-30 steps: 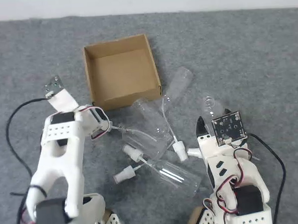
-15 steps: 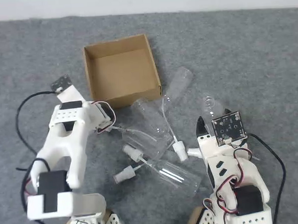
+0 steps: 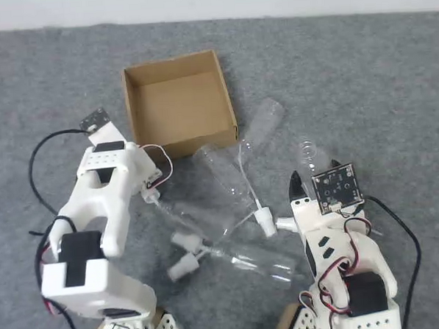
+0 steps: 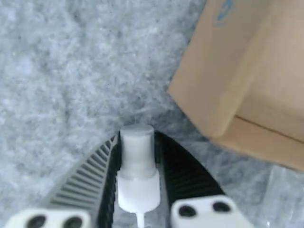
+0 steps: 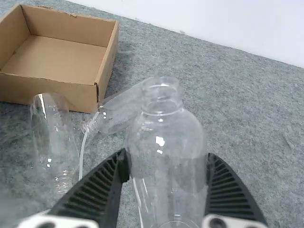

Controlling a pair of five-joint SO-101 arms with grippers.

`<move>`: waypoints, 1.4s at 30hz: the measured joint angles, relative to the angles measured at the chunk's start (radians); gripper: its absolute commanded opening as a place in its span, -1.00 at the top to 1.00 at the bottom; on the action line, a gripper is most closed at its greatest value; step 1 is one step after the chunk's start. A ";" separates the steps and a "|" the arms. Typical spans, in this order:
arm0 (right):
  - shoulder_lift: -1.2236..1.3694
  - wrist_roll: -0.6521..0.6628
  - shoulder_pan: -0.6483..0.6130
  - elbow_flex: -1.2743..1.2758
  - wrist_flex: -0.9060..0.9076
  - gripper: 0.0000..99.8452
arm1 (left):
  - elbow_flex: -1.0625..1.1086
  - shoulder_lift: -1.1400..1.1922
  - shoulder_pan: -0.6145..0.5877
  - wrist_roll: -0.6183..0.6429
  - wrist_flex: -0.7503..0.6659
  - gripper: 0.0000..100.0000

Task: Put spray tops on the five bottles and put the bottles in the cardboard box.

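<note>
A grey felt-like mat (image 3: 392, 89) covers the whole table, and a pale plain wall (image 3: 211, 3) runs along its far edge at 12 o'clock.

In the high view, the open brown cardboard box (image 3: 179, 104) sits on the mat at about 11 o'clock from the centre, with nothing inside it. The left gripper (image 4: 137, 140) is just off the box's near corner, at about 7 o'clock from it. Its ribbed black fingers (image 4: 178, 166) are closed narrowly on a small white plastic spray top (image 4: 137, 164), which is held low over the mat.

At 4 o'clock from the box, the right gripper (image 5: 166, 160) has its fingers spread wide around the body of a clear plastic bottle (image 5: 166, 137). That bottle stands upright with its neck bare and open.

Between the two arms lies a loose heap of four more clear bottles (image 3: 223, 172) on their sides, some crossing one another. White spray tops with thin tubes (image 3: 265, 221) lie among them. It cannot be told whether any top is seated on a neck.
</note>
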 measured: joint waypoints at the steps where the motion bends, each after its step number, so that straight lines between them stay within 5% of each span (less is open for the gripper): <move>1: 0.000 0.000 0.000 0.000 0.000 0.66 | 0.000 0.000 0.000 0.000 0.000 0.98; 9: 0.000 0.000 0.000 0.000 0.000 0.66 | 0.000 -0.006 -0.008 0.000 0.003 0.98; 25: 0.000 0.000 -0.002 0.000 0.000 0.66 | 0.025 -0.255 -0.178 -0.003 0.034 0.98; 42: 0.000 0.000 -0.018 0.000 -0.002 0.66 | -0.083 -0.278 -0.404 -0.005 0.032 0.98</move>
